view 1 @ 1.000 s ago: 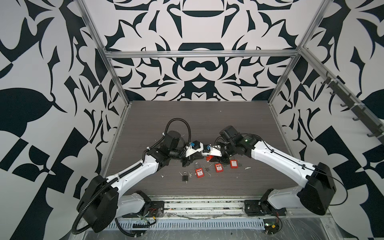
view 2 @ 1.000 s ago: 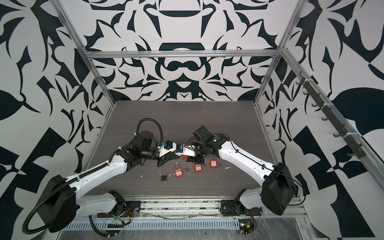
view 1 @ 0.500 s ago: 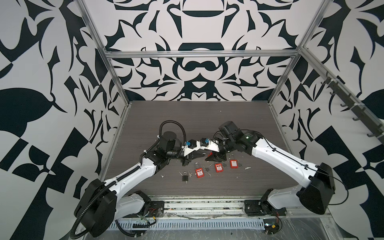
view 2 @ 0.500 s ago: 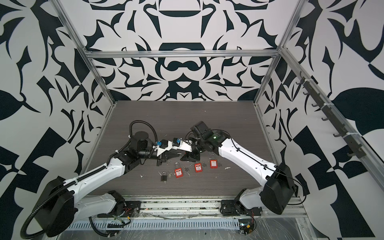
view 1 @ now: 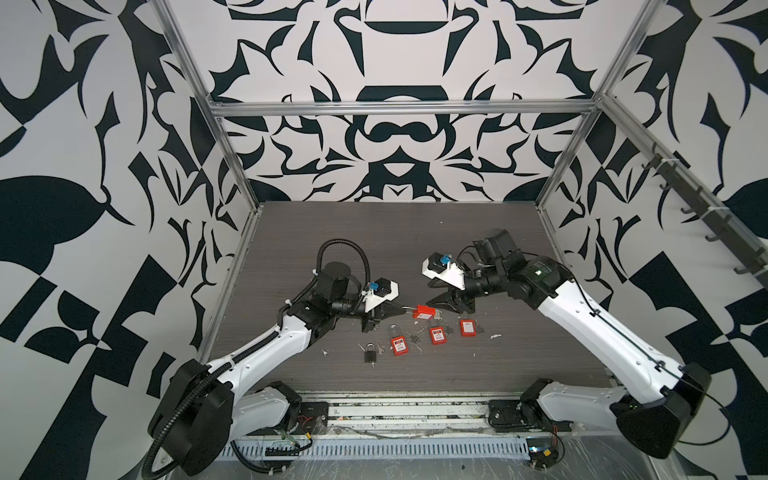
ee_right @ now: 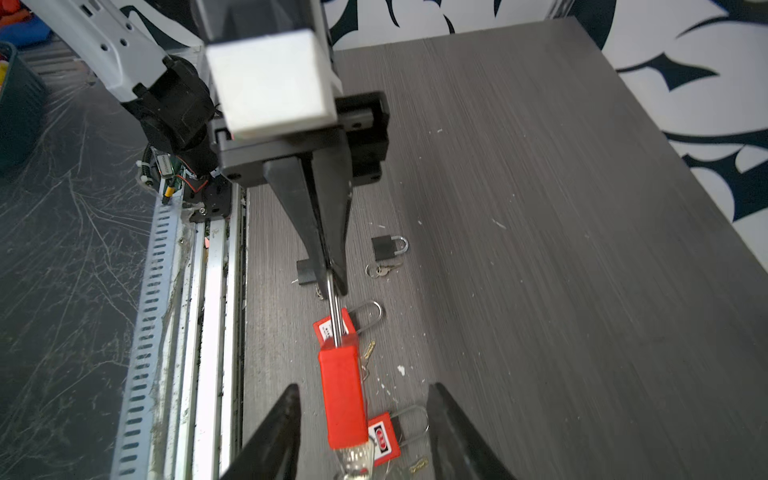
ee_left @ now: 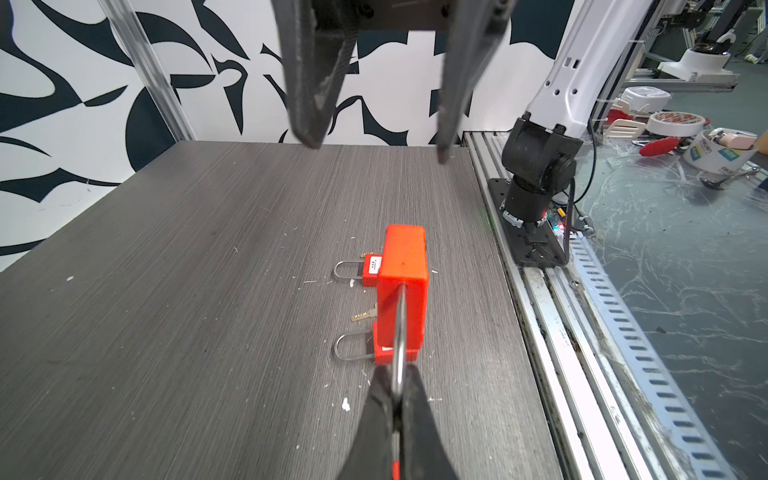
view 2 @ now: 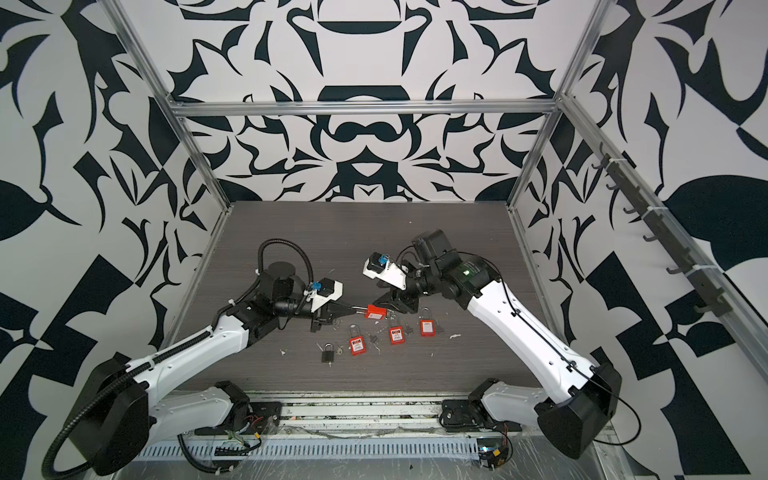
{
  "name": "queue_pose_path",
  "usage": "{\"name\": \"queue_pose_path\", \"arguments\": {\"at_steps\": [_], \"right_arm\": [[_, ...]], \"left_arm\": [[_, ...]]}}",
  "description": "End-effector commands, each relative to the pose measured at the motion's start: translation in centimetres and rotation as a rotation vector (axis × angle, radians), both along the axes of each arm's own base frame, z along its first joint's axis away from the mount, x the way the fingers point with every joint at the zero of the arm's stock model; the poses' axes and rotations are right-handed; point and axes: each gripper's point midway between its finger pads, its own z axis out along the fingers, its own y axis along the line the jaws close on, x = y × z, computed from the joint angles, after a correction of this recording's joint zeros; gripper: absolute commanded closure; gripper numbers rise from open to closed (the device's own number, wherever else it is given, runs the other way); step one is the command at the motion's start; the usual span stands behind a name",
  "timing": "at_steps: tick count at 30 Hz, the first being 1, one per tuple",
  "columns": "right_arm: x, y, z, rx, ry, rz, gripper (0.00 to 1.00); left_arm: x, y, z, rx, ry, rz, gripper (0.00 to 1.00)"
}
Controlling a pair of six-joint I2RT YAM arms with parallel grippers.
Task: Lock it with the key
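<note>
here left claw pinches shackle of red padlock; right claw spread, key cropped.

Both top views: set high above the near edge, angled down and forward across the whole table to the back wall — distant, almost identical framing. Left wrist view: close and low over the table, facing the right arm's base. Right wrist view: close, somewhat higher, facing the left arm's base. Common to all four — the red padlock between the arms and the surface around it.
</note>
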Motion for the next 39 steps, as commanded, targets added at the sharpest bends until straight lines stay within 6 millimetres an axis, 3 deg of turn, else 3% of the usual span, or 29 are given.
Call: {"name": "queue_pose_path", "arguments": {"at_steps": [1,7,12,18,25,32,39], "right_arm": [[-1.7,-1.9,-0.9,-0.094,0.077,0.038,0.49],[-2.3,-3.3,-3.4,-0.202,0.134,0.079,0.49],[-2.2,-2.7,-4.1,-0.190,0.176,0.111,0.51],[-0.1,-2.0,-5.2,-0.191,0.130,0.076,0.57],[1.6,-1.4,-5.7,-0.160,0.042,0.030,0.65],[1.7,-2.2,-5.9,-0.175,-0.126,0.022,0.64],[0.9,-2.4,-5.7,-0.182,-0.140,0.014,0.59]], "left_arm": [[-0.1,0.0,2.0,-0.018,-0.045,-0.020,1.00],[0.1,-0.2,2.5,-0.021,-0.045,-0.031,1.00],[0.1,-0.5,2.8,-0.027,-0.027,-0.051,1.00],[0.2,-0.8,3.0,-0.043,-0.015,-0.058,1.00],[0.4,-0.9,3.0,-0.054,-0.009,-0.052,1.00],[0.8,-0.9,3.1,-0.051,-0.016,-0.031,1.00],[0.8,-1.0,3.0,-0.051,-0.013,-0.036,1.00]]}}
